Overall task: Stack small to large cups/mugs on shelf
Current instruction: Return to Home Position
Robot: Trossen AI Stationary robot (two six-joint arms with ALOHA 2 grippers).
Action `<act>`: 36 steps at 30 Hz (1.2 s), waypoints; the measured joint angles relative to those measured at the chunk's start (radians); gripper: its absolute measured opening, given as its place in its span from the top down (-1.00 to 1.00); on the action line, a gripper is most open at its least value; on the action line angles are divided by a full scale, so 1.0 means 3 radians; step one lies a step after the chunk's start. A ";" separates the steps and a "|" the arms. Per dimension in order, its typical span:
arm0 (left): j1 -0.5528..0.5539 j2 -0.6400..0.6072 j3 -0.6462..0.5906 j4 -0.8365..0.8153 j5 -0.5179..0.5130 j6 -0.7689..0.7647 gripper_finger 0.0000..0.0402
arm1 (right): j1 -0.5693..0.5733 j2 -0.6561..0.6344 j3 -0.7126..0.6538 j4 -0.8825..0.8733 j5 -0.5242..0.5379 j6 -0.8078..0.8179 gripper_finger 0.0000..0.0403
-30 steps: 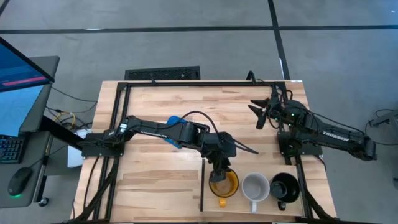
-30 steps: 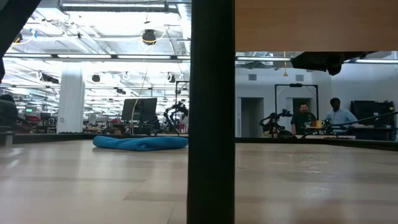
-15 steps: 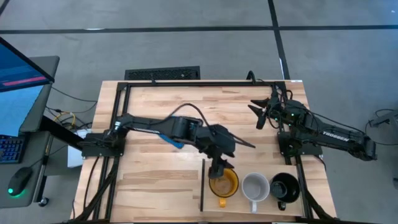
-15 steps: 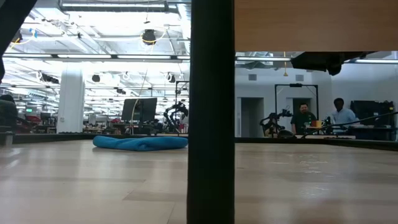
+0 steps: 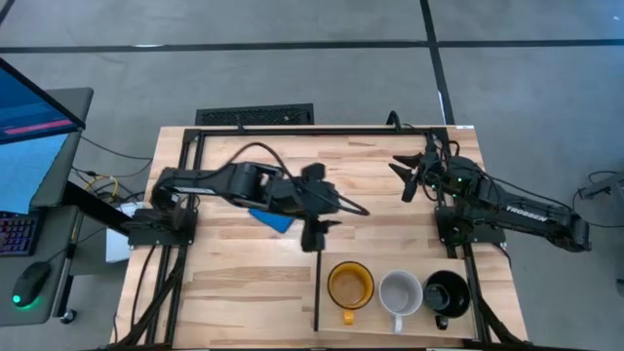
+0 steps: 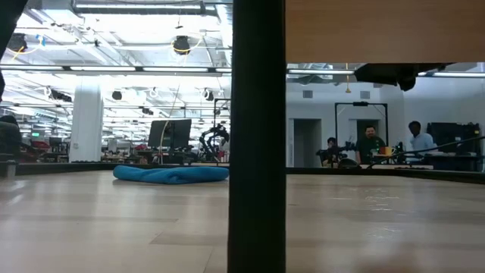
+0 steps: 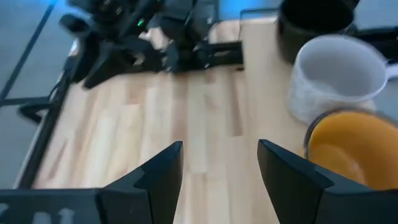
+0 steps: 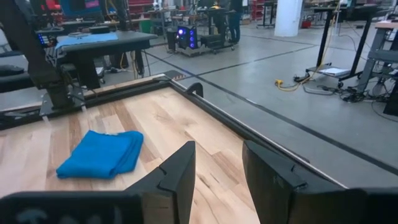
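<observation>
High view: left jaws spread and empty over bare surface [image 5: 244,283] just off the divider [image 5: 316,292], right jaws spread, parked far right, since yellow mug [image 5: 350,285], grey mug [image 5: 400,291] and black mug [image 5: 447,291] already line the shelf [image 5: 390,261].

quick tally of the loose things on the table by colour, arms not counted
amber-yellow mug: 1
grey-white mug: 1
black mug: 1
blue cloth: 1
total: 4
</observation>
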 joint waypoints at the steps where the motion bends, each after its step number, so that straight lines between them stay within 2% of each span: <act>1: 0.0001 -0.0050 -0.0017 -0.0077 -0.0041 0.0000 0.01 | -0.0001 0.0000 0.0000 0.0008 0.0000 -0.0001 0.23; 6: 0.0009 -0.0398 -0.0220 -0.0324 -0.0372 -0.0011 0.01 | -0.0001 0.0000 0.0000 0.0036 0.0000 -0.0001 0.23; 11: 0.0022 -0.0953 -0.0751 -0.0235 -0.0543 -0.0039 0.01 | -0.0006 0.0000 0.0000 0.0101 0.0012 -0.0001 0.23; 15: 0.0063 -0.1565 -0.1570 0.0183 -0.0677 -0.0055 0.01 | -0.0006 0.0000 0.0000 0.0170 0.0013 -0.0040 0.23; 20: 0.0172 -0.2403 -0.2863 0.1149 -0.0684 -0.0035 0.01 | -0.0006 0.0000 0.0000 0.0172 0.0013 -0.0403 0.23; 25: 0.0275 -0.3125 -0.3967 0.1844 -0.0746 -0.0017 0.01 | -0.0006 0.0000 0.0000 0.0261 0.0013 -0.0385 0.23; 27: 0.0289 -0.3389 -0.4320 0.2069 -0.0913 -0.0017 0.01 | -0.0006 0.0000 0.0000 0.0297 0.0013 -0.0355 0.23; 30: 0.0290 -0.3773 -0.4731 0.2117 -0.1255 0.0119 0.01 | -0.0007 0.0000 0.0000 0.0372 0.0013 -0.0283 0.23; 32: 0.0290 -0.4018 -0.4988 0.2139 -0.1438 -0.0066 0.01 | -0.0007 0.0000 0.0000 0.0414 0.0006 -0.0210 0.23; 34: 0.0290 -0.4259 -0.5239 0.2274 -0.1401 -0.0161 0.01 | -0.0008 -0.0008 0.0000 0.0412 -0.0050 -0.0146 0.23; 36: 0.0292 -0.4499 -0.5512 0.2487 -0.1152 -0.0145 0.01 | -0.0012 -0.0018 0.0000 0.0410 -0.0127 -0.0115 0.23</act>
